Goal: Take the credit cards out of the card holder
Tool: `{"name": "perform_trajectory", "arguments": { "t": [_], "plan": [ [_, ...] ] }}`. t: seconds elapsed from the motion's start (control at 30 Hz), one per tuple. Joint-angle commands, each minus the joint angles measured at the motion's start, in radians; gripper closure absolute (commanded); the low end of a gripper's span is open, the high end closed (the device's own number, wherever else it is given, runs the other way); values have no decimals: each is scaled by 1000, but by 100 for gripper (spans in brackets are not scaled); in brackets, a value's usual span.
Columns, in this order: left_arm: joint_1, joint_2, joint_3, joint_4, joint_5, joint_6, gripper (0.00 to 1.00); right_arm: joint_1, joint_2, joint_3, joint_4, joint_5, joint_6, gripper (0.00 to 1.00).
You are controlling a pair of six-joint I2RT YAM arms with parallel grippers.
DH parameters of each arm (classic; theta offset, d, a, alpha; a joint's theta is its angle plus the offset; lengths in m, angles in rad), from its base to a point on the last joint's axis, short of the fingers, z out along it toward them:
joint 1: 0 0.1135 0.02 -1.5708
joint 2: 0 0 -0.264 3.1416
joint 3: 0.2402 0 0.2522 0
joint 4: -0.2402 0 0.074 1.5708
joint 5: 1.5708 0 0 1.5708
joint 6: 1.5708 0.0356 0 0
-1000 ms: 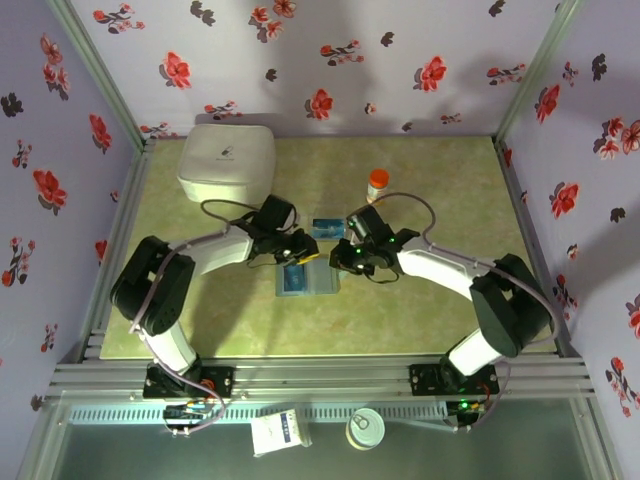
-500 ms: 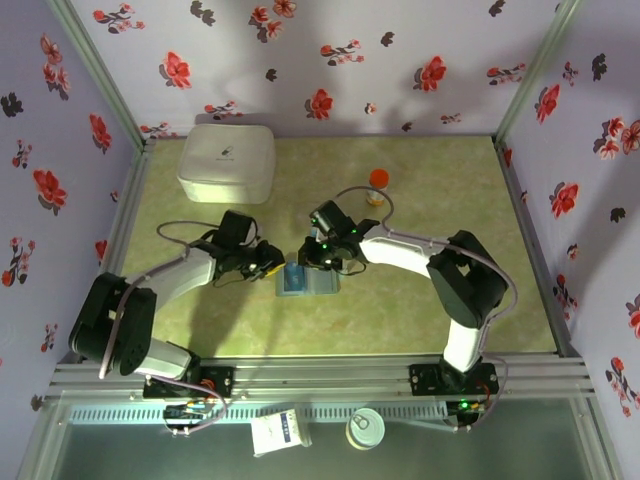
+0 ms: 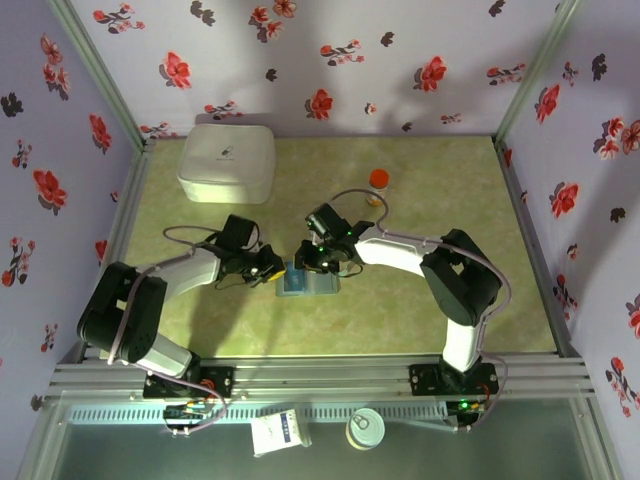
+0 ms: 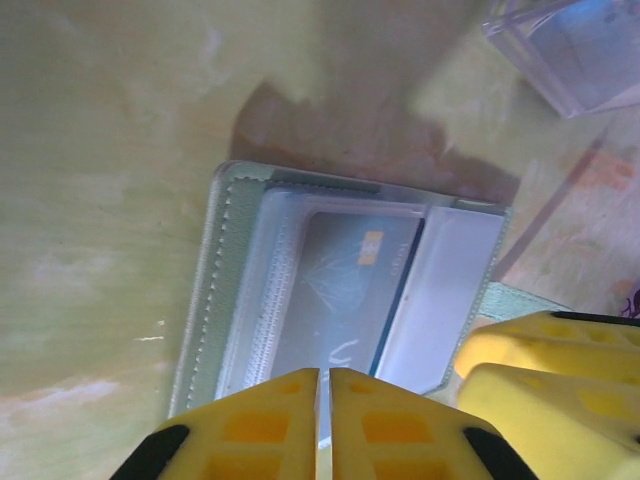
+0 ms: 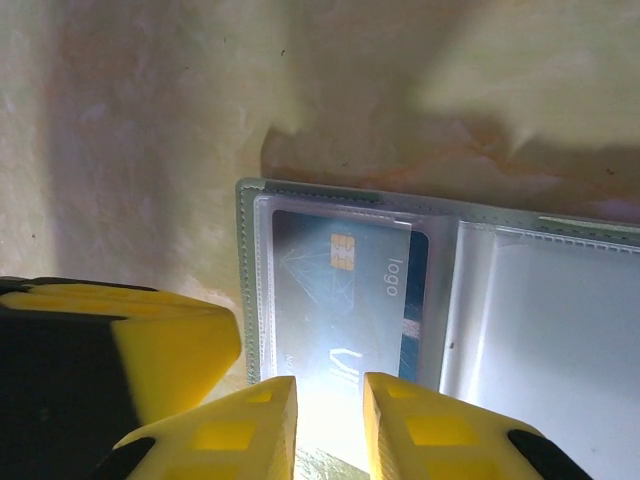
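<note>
The grey-blue card holder (image 3: 318, 285) lies open and flat on the table between both arms. A blue credit card (image 5: 340, 300) with a chip and the word "logo" sits inside its clear sleeve pocket, also seen from the left wrist (image 4: 340, 290). The red card is hidden. My left gripper (image 4: 325, 405) is shut, its tips over the holder's stitched edge (image 4: 222, 290); I cannot tell if it pinches anything. My right gripper (image 5: 330, 415) stands narrowly open over the card pocket's near edge, glare between its fingers. In the top view the left gripper (image 3: 274, 270) and right gripper (image 3: 303, 262) meet at the holder's left end.
A clear plastic piece (image 4: 575, 50) lies just beyond the holder. An orange-capped bottle (image 3: 377, 183) stands behind the right arm, and a large white box (image 3: 228, 160) sits at the back left. The right gripper's yellow fingers (image 4: 540, 370) crowd the left wrist view.
The right arm has swung left across the holder to its left end. The left gripper has drawn back from over the holder to its left edge. Little has moved in the last half second.
</note>
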Motion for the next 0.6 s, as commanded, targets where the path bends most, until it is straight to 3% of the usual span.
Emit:
{"name": "perform_trajectory", "arguments": {
  "t": [0.0, 0.57],
  "plan": [
    [4, 16, 0, 8, 11, 24, 90, 5, 22, -8, 12, -9, 13, 75],
    [4, 62, -22, 20, 4, 30, 95, 5, 74, -15, 44, -36, 19, 76]
  ]
}}
